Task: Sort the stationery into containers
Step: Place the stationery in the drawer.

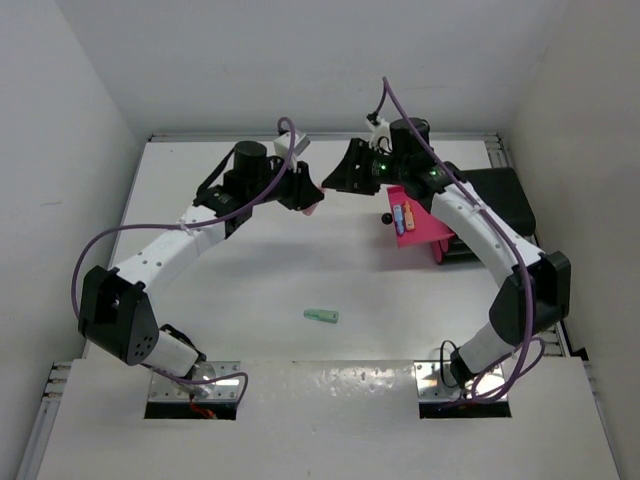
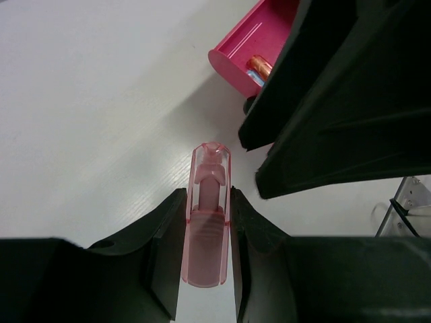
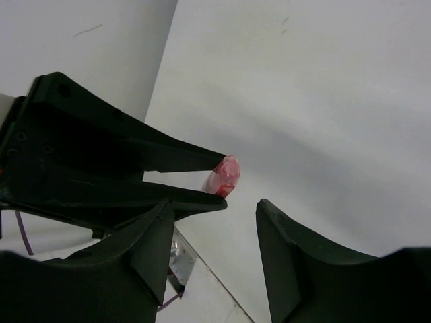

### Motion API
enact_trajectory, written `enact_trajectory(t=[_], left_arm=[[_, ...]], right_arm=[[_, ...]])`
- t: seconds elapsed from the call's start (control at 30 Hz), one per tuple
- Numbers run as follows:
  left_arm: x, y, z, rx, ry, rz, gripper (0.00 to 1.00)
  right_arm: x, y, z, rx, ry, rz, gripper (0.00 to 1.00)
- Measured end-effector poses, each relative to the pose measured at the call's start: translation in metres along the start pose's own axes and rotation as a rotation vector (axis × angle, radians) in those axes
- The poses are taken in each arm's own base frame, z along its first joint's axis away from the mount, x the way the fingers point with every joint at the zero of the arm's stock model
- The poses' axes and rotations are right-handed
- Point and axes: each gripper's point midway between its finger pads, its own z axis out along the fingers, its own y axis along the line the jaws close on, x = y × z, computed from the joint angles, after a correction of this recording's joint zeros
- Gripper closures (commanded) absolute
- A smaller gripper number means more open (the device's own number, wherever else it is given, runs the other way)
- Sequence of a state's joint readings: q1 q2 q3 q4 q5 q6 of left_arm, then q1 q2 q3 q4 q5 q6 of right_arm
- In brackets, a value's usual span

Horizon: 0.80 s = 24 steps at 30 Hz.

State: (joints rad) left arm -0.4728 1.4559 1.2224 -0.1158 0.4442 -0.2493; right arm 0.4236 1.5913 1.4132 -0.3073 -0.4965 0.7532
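Observation:
My left gripper is shut on a stubby translucent pink piece, held above the table with its tip sticking out past the fingertips. In the top view that pink piece hangs at mid-table, far side. My right gripper is open and faces it tip to tip, the pink piece just ahead of its fingers and not between them. The magenta-red drawer stands pulled out of the black box, with an orange piece and a blue piece inside. A mint piece lies on the table.
The right gripper's black fingers fill the upper right of the left wrist view, close over the drawer and its black knob. White walls close in the table on three sides. Purple cables loop along both arms.

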Motion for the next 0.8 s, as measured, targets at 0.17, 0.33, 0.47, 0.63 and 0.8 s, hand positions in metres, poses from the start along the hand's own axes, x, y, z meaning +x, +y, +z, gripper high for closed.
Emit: enact_trajectory(t=[0.17,0.33,0.47,0.63,0.8], left_arm=[[0.002,-0.004,0.001,0.01,0.007,0.003,1.0],[0.002,-0.006,0.001,0.015,0.007,0.004,1.0],[0.004,-0.006,0.001,0.014,0.015,0.001,1.0],[0.004,-0.006,0.001,0.015,0.014,0.004,0.62],[0.004,0.0,0.0,0.006,0.016,0.027,0.0]], right_arm=[[0.01,-0.011,0.012,0.027,0.029,0.023,0.53],[0.013,-0.019,0.019,0.043,0.043,0.046,0.69],[0.013,-0.013,0.021,0.022,0.042,0.051,0.92],[0.013,-0.013,0.02,0.014,0.046,0.05,1.0],[0.005,-0.032,0.004,0.046,0.062,0.03,1.0]])
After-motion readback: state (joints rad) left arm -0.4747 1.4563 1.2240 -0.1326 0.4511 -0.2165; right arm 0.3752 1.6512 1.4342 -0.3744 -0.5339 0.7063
